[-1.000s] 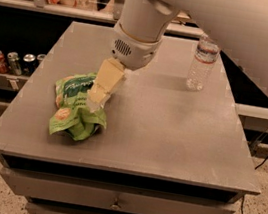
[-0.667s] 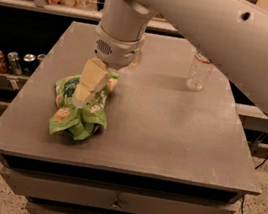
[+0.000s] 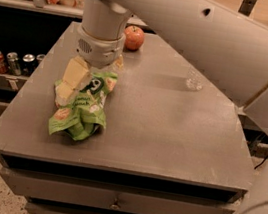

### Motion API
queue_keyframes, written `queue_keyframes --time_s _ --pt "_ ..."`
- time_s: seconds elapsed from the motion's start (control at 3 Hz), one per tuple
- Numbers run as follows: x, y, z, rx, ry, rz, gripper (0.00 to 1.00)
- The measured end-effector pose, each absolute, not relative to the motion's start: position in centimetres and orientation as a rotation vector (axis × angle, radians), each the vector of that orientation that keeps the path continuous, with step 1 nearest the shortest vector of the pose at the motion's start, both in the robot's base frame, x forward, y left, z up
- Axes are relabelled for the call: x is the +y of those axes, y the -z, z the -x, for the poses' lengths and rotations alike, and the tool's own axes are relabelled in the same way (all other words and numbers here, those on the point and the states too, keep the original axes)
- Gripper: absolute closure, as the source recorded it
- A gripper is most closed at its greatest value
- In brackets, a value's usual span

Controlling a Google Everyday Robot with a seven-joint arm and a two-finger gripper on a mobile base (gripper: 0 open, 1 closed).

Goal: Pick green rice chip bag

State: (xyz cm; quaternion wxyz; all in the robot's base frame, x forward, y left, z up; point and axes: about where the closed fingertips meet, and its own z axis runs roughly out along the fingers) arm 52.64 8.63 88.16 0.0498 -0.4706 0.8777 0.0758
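The green rice chip bag (image 3: 81, 113) lies crumpled on the left part of the grey table (image 3: 170, 135), with its dark green panel and white script facing up. My gripper (image 3: 70, 86) hangs from the big white arm and is down at the bag's upper left end, touching or just over the foil. It hides that end of the bag. The bag rests on the table.
A red apple (image 3: 134, 37) sits at the table's far edge behind the wrist. A clear water bottle (image 3: 195, 80) stands right of centre, mostly hidden by the arm. Soda cans (image 3: 4, 60) line a low shelf to the left. Drawers are under the table's front edge.
The arm has swung left, bringing the gripper from the bag's upper right part onto its upper left end. The bag has not visibly moved.
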Motion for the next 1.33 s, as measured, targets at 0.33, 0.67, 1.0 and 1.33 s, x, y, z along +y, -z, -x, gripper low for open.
queue_keyframes --time_s 0.33,0.67,1.0,1.33 --pt "9.3 -86.9 -52.7 2.717 -0.227 1.401 0.0" --pt "9.3 -85.7 -52.7 2.756 -0.216 1.368 0.19" --pt "8.9 -85.3 -52.7 2.776 -0.195 1.346 0.41" --pt "8.5 -85.5 -52.9 2.786 -0.161 1.328 0.65"
